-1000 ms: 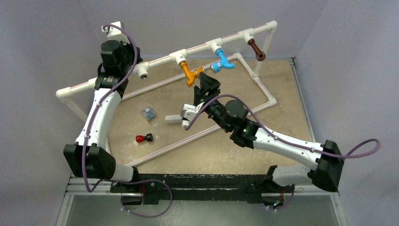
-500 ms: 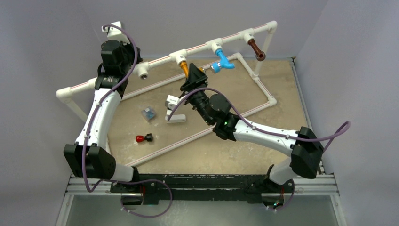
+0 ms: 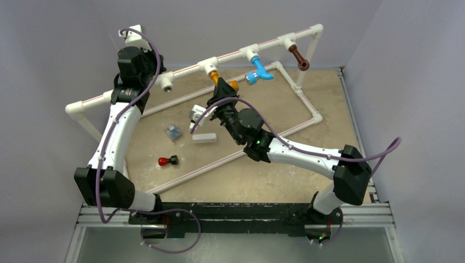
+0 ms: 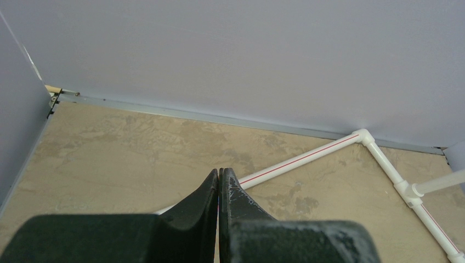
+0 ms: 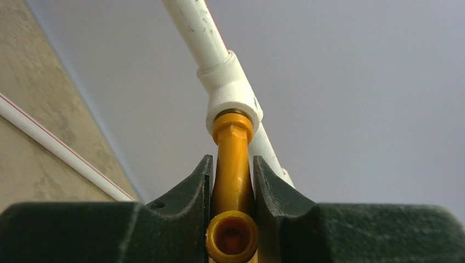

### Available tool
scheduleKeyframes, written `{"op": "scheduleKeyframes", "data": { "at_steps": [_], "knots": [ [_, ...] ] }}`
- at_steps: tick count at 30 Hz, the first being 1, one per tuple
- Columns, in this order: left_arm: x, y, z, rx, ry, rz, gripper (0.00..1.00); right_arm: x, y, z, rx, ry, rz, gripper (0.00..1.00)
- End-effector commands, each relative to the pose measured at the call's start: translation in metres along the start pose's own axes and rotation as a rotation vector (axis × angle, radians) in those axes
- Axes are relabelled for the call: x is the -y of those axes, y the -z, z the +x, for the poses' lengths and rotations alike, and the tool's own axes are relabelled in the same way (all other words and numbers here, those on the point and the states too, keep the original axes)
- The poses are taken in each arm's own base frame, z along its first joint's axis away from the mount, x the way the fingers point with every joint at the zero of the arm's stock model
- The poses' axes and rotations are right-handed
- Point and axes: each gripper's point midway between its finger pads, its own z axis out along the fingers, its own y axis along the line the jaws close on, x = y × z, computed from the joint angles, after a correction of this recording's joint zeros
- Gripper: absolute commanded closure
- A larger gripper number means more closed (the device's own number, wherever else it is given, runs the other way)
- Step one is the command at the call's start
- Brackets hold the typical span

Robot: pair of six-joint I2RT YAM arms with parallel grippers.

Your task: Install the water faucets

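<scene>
Bases of both arms sit at the near edge of the tan surface (image 3: 219, 183). The right arm stretches high above it toward the far left, wrist tipped upward. The right claw (image 5: 232, 164) is closed on the stem of the orange faucet (image 5: 233, 145), one finger pressed to each side, and the faucet's round mouth faces the wrist camera.

The left arm stands nearly upright along the left side. The left claw (image 4: 219, 181) hangs high over the far part of the surface, its jaws pressed together on nothing.

Left of the right arm lie a red-and-black piece (image 3: 168, 161), a small bluish piece (image 3: 173, 132) and a white block (image 3: 204, 138), each apart from the others.

Farther back, the orange faucet hangs from a tee (image 5: 230, 96) on the raised rail of the white pipe frame (image 3: 317, 31). A blue faucet (image 3: 259, 71) and a brown faucet (image 3: 299, 57) hang from the rail to its right. An open-socket tee (image 3: 166, 83) sits to its left.
</scene>
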Motion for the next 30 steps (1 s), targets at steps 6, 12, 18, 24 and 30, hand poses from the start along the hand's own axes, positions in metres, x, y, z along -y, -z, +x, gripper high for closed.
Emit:
{"op": "scheduleKeyframes", "data": {
  "at_steps": [6,12,18,24,30],
  "knots": [
    [-0.019,0.002,0.083,-0.266,-0.003,-0.057,1.0,0.017,0.002,-0.006,0.034,-0.796,0.078,1.0],
    [-0.019,0.002,0.084,-0.267,-0.002,-0.057,1.0,0.019,0.006,-0.012,0.106,-1.292,0.053,1.0],
    [-0.015,0.002,0.084,-0.272,0.001,-0.038,1.0,0.033,0.015,-0.017,0.213,-1.763,0.042,1.0],
    [-0.015,0.003,0.084,-0.273,0.0,-0.038,1.0,0.053,0.02,-0.028,0.293,-2.126,0.039,1.0],
    [-0.015,0.003,0.083,-0.27,-0.001,-0.038,1.0,0.067,0.024,-0.034,0.359,-2.45,0.002,1.0]
  ]
}}
